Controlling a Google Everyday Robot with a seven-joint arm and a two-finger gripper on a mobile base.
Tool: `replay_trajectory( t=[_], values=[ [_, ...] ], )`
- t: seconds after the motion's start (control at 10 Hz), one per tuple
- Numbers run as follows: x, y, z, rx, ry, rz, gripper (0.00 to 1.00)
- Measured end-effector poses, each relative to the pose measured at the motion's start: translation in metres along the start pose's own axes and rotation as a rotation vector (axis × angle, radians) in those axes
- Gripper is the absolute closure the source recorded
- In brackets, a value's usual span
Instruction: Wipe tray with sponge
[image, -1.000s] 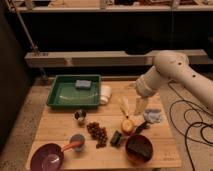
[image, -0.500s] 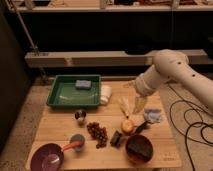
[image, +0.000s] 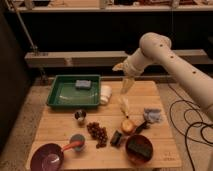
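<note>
My gripper (image: 126, 80) hangs open and empty above the table (image: 60, 125), just right of the tray (image: 65, 95), whose far part holds the sponge (image: 82, 83), so I judge that neither grasping nor wiping is done yet.

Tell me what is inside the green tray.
Only the grey-blue sponge, lying in the far right part of the tray. The floor patch under it is covered. The gripper hangs right of the tray, above the table.
</note>
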Motion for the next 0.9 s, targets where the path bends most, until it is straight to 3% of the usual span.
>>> replay_trajectory(
  t=[0.2,0.4,0.6,0.9],
  values=[
    [-0.002,-0.047,0.012,0.035,-0.003,-0.021,0.20],
    [-0.021,-0.094,0.030,0.059,-0.032,-0.060,0.20],
    [-0.041,-0.116,0.053,0.061,-0.043,-0.093,0.20],
    [-0.100,-0.118,0.107,0.057,-0.040,-0.119,0.20]
  ],
)
